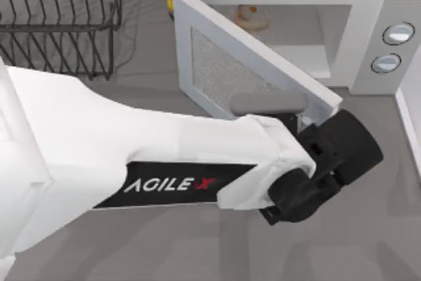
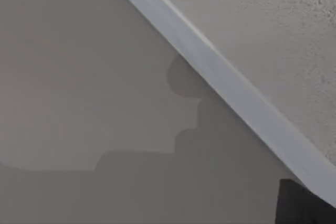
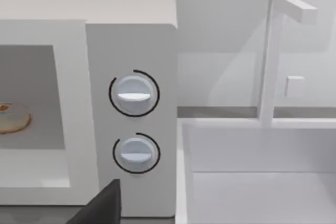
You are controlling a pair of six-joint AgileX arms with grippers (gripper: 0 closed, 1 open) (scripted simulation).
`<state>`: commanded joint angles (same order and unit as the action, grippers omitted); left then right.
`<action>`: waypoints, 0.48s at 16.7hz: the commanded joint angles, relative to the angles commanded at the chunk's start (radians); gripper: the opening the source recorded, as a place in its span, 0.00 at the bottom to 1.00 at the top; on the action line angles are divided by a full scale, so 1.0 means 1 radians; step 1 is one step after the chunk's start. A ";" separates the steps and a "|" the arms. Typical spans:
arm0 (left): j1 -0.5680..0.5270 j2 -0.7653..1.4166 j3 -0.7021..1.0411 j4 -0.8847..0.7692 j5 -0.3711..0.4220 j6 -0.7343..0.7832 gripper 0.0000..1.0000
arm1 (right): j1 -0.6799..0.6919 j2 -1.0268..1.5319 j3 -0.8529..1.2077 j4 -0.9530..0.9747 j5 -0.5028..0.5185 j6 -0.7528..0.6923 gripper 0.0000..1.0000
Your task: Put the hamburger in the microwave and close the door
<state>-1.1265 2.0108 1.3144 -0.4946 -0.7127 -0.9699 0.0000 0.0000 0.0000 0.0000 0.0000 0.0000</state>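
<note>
Filling lower left of top view: left arm, left gripper [image 1: 309, 137] pressing against door's outer face right of centre, prob. to swing it shut; fingers – can't tell. Hamburger [image 1: 252, 17] sitting inside microwave [image 1: 368, 31], top centre.

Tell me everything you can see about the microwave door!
The door is a flat white-grey panel with a speckled grey window and a light grey bar handle. It stands partly open, hinged at the left of the microwave, swung out over the table. The left gripper sits against its outer face near the handle. The hamburger lies inside.
</note>
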 joint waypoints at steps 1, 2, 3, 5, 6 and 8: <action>-0.012 0.037 0.064 -0.029 -0.004 -0.015 0.00 | 0.000 0.000 0.000 0.000 0.000 0.000 1.00; -0.025 0.072 0.131 -0.059 -0.006 -0.030 0.00 | 0.000 0.000 0.000 0.000 0.000 0.000 1.00; -0.037 0.106 0.191 -0.087 -0.008 -0.045 0.00 | 0.000 0.000 0.000 0.000 0.000 0.000 1.00; -0.057 0.161 0.281 -0.133 -0.011 -0.070 0.00 | 0.000 0.000 0.000 0.000 0.000 0.000 1.00; -0.063 0.179 0.310 -0.149 -0.012 -0.079 0.00 | 0.000 0.000 0.000 0.000 0.000 0.000 1.00; -0.068 0.194 0.337 -0.165 -0.013 -0.087 0.00 | 0.000 0.000 0.000 0.000 0.000 0.000 1.00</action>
<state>-1.1943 2.2051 1.6512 -0.6598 -0.7261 -1.0564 0.0000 0.0000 0.0000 0.0000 0.0000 0.0000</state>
